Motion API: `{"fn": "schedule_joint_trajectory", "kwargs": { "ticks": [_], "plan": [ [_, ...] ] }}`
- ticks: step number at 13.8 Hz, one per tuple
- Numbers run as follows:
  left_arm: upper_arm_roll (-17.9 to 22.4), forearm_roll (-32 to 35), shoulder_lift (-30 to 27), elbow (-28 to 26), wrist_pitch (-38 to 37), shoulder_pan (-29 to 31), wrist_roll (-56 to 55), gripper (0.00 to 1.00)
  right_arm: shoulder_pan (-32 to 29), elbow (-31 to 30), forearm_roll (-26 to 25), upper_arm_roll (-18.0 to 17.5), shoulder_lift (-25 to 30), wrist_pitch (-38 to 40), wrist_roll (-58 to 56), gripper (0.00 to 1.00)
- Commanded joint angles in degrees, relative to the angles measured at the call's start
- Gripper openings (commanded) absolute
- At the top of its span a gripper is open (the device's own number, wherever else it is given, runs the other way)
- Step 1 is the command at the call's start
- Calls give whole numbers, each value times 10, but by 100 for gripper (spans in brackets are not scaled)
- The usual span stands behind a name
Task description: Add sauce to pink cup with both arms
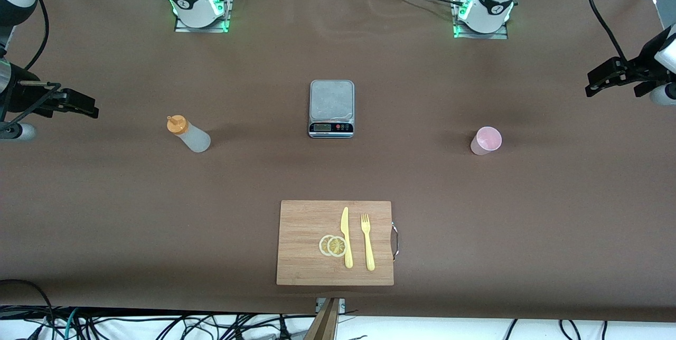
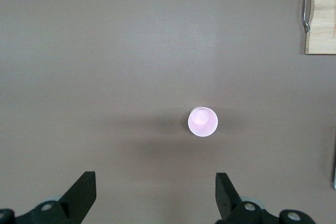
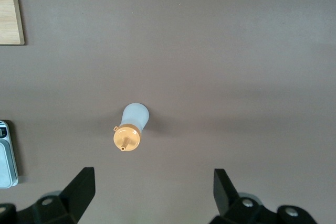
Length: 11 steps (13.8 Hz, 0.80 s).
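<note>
Sauce shows only as its container, one translucent squeeze bottle (image 1: 189,134) with an orange nozzle cap, standing upright on the brown bench (image 1: 105,224) well apart from the kitchen scale (image 1: 331,109), toward the right arm's end. How much it holds cannot be told. One pink cup (image 1: 486,140) stands upright, also well apart from the scale, toward the left arm's end; its inside looks empty in the left wrist view.

One wooden cutting board (image 1: 306,245) lies nearer to the front camera than the scale. It carries two lemon slices (image 1: 332,245), one yellow knife (image 1: 346,237) and one yellow fork (image 1: 367,242).

The right arm waits; the left arm is starting to move slowly. The right pincer (image 1: 79,105) hangs over the bench edge at the right arm's end, its fingers (image 3: 80,187) spread wide and holding nothing, the bottle well apart from it. The left pincer (image 1: 607,78) hangs over the left arm's end, its fingers (image 2: 84,190) likewise spread and empty, the cup well apart from it.
</note>
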<state>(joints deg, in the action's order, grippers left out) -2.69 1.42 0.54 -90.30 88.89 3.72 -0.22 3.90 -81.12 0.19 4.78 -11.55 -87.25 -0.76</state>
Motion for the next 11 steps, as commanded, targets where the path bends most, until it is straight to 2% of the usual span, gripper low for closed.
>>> {"fn": "schedule_joint_trajectory", "kwargs": {
  "ticks": [1,7,11],
  "plan": [
    [-2,2,16,13,-14,0,5,100,0,8,-1,1,0,1,-8,100],
    [0,-3,39,-3,-14,1,4,100,0,8,-1,1,0,1,-6,100],
    [-2,-4,46,-33,7,-4,-4,100,-2,7,-1,1,0,1,-5,100]
  ]
}}
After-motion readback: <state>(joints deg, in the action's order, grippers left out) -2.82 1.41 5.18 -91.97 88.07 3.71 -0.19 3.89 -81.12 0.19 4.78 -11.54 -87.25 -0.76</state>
